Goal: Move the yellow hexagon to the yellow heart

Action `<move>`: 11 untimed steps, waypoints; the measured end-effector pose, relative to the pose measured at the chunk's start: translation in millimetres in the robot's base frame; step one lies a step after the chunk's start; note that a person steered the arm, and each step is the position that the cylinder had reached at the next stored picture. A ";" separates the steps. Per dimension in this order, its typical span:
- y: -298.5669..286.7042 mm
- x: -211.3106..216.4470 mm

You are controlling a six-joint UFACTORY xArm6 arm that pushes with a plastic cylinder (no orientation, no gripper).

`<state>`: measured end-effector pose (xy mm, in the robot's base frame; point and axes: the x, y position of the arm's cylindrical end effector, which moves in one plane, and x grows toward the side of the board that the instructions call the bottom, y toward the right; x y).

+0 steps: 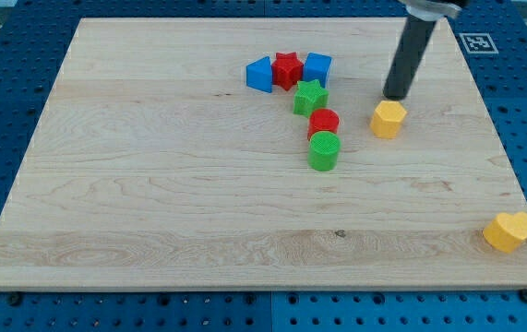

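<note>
The yellow hexagon sits on the wooden board, right of centre. My tip stands just above it in the view, touching or nearly touching its upper edge. The yellow heart lies far off at the board's bottom right corner, close to the edge.
A cluster of blocks lies left of the hexagon: a blue block, a red star, a blue block, a green star, a red cylinder and a green cylinder. Blue pegboard surrounds the board.
</note>
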<state>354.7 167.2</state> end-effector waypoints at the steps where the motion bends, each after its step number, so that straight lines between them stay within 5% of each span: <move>1: -14.8 26.9; 2: -7.0 101.8; 3: 4.8 128.4; 5: -29.3 105.1; 7: 15.5 191.0; 9: 12.0 160.2; 11: 28.0 174.9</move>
<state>529.7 195.2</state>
